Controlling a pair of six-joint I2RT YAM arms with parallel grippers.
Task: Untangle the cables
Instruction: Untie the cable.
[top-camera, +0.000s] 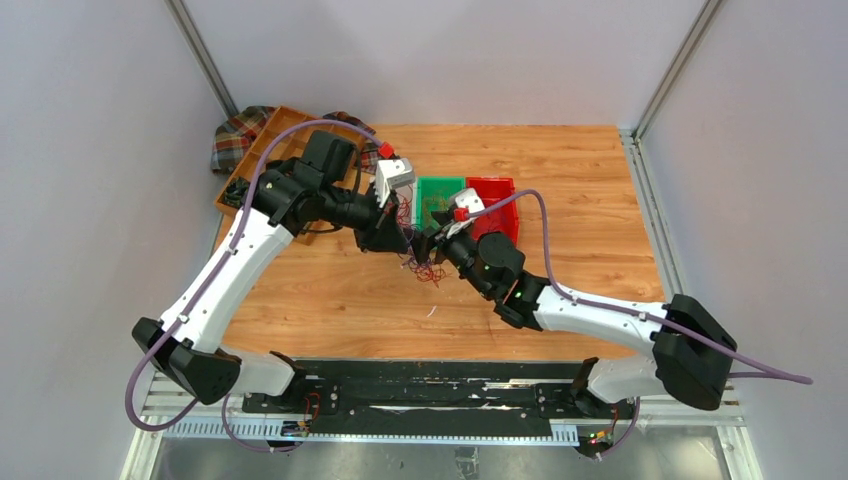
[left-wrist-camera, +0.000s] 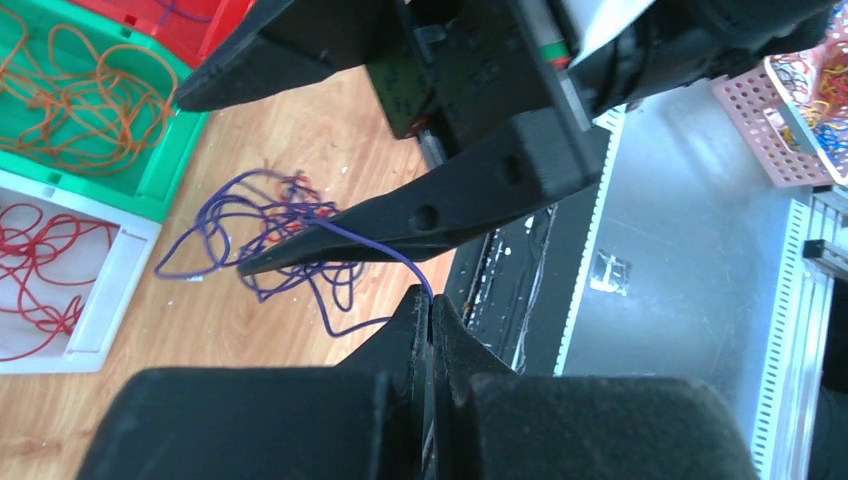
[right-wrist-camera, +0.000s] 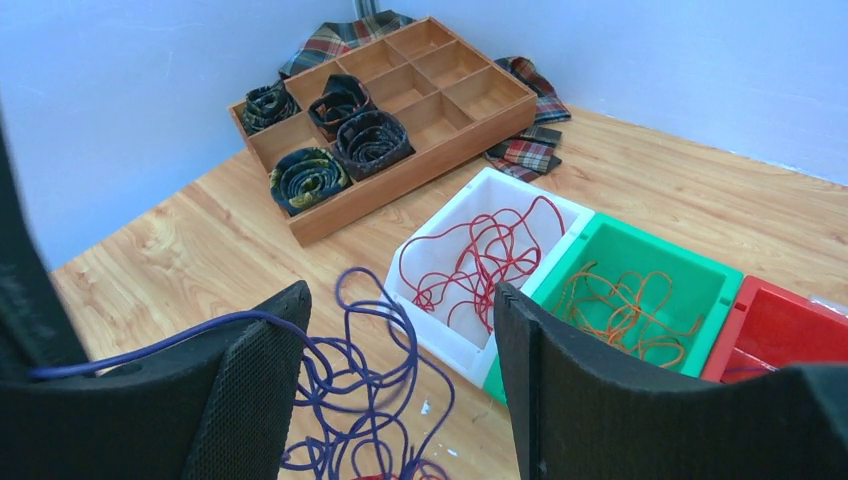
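Left wrist view: the left tool has its tips pressed together, pinching one purple strand of the cables. From the pinch the strand arcs up and runs against the lower finger of the right tool, then drops to the rest of the clump. That clump, mostly purple with some red in it, hangs in the air above the counter, near the bins. In the right wrist view it sits below and between the right tool's two fingers. The right tool is spread wide and grips nothing. The same strand lies across its left finger.

Counted, there are two tools and three bins side by side. The white bin holds red wires, and the green bin holds orange wires. The third, the red bin, is cut off at the frame edge. Farther back, one wooden tray holds four rolled ties, each in its own compartment. A plaid cloth lies behind it against the wall.
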